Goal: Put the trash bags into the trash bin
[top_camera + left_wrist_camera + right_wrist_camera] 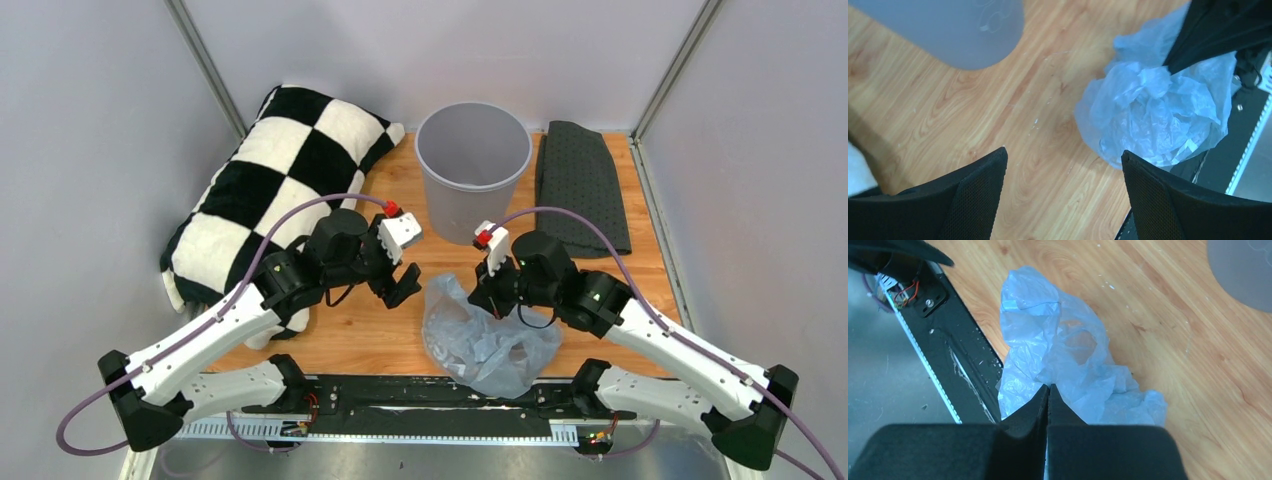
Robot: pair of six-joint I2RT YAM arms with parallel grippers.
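Observation:
The trash bag (pixel 485 345), pale blue crinkled plastic, hangs crumpled from my right gripper near the wooden table's front edge, partly over the black rail. It also shows in the left wrist view (pixel 1153 115) and the right wrist view (pixel 1058 355). My right gripper (pixel 487 300) is raised, at the bag's upper edge, and its jaws (pixel 1048 386) are pressed together on a fold of the plastic. My left gripper (pixel 405 290) hangs open and empty (pixel 1063 155) just left of the bag, apart from it. The trash bin (pixel 472 165), round and light grey, stands upright behind both grippers.
A black-and-white checkered pillow (pixel 275 190) lies at the back left. A dark grey dotted cloth (pixel 580 185) lies right of the bin. A black mounting rail (pixel 400 395) runs along the table's front edge. Grey walls enclose the table.

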